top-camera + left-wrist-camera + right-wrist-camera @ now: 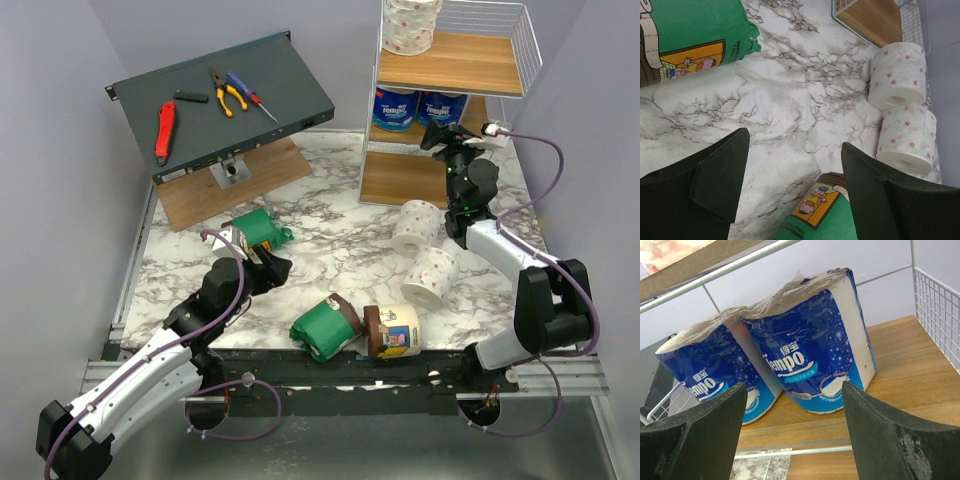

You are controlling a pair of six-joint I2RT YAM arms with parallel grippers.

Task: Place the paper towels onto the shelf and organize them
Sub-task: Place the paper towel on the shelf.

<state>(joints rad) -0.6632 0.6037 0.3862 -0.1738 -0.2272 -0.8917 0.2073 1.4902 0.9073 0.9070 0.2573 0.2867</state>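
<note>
shelf (470,62): three wooden boards in a white wire frame are seen; it is stood on the marble table (330,250), at the far right.
speckled roll (411,25): it is stood upright on the top tier of the shelf, in the left corner of the wire basket.
blue-and-white rolls (815,350): two are stood side by side and touching on the middle tier of the shelf, towards its left side.
bare speckled rolls (417,228): two are laid on their sides just in front of the shelf, one behind the other and very close together.
green roll (255,230): it is laid on its side in front of the shelf and well to its left.
second green roll (326,328): it is laid further from the shelf, at the near edge, and is touched by the cream-and-brown roll (392,331) at its right.
left gripper (795,170): the jaws are held wide apart and nothing is held between them; it is kept well away from the shelf, just beside the green roll.
right gripper (795,420): the jaws are spread and nothing is gripped; it is held just in front of the middle tier of the shelf, pointed at the blue-and-white rolls.
grey panel (290,70): it is found to the left of the shelf, slanted, with hand tools (228,92) laid on it.
</note>
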